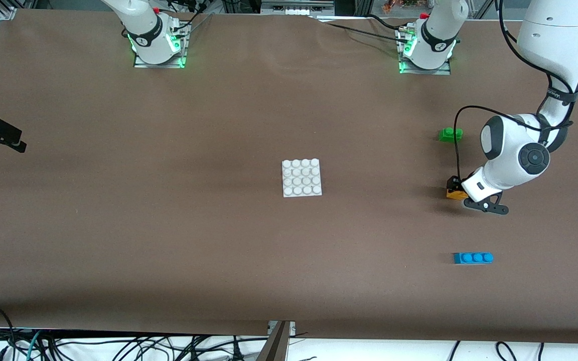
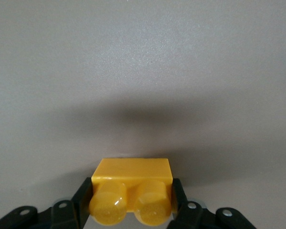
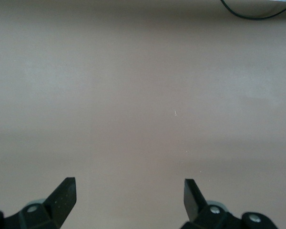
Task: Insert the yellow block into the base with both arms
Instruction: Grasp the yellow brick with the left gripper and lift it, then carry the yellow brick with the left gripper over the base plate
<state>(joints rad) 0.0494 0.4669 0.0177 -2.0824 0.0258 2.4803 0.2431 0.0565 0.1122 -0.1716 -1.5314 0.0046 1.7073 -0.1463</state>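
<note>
Gripping: left gripper [image 2: 131,210] fingers closing on block [image 2: 132,190] at its short ends at table level.
Block: probably light, rigid, slick plastic (studs exposed).
Base [image 1: 301,177]: unheld, mid-table.
Right gripper [image 3: 128,200]: fingers wide, waiting.

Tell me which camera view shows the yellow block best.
The left wrist view: the yellow block fills the foreground, both studs visible, sitting between the left pincer's fingers. The front view shows only a small orange-yellow corner under the left arm's hand. The right wrist view shows only bare table and the open right pincer.
</note>
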